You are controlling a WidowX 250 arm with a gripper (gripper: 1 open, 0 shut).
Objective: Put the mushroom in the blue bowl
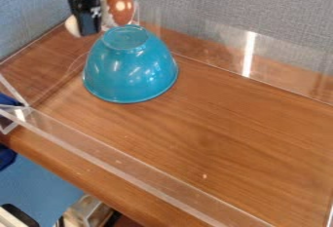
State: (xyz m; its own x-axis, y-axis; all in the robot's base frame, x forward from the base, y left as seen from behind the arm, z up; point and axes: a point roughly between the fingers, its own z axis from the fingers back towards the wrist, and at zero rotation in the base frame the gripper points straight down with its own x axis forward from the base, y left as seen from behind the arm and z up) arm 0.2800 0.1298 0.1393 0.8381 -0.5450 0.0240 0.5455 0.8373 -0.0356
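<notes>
The blue bowl (130, 67) is a glossy teal dome on the wooden table at the back left, and it appears to stand upside down with a small flat circle on top. My gripper (88, 18) hangs in the air above and just left of the bowl, pointing down. It is shut on the mushroom (120, 5), held sideways: the orange-brown cap sticks out to the right of the fingers and the cream stem end (72, 23) to the left. The mushroom is clear of the table and the bowl.
Low clear acrylic walls (247, 51) ring the wooden table (221, 124). A grey fabric wall stands close behind the gripper. A blue object (8, 102) pokes in at the left edge outside the front wall.
</notes>
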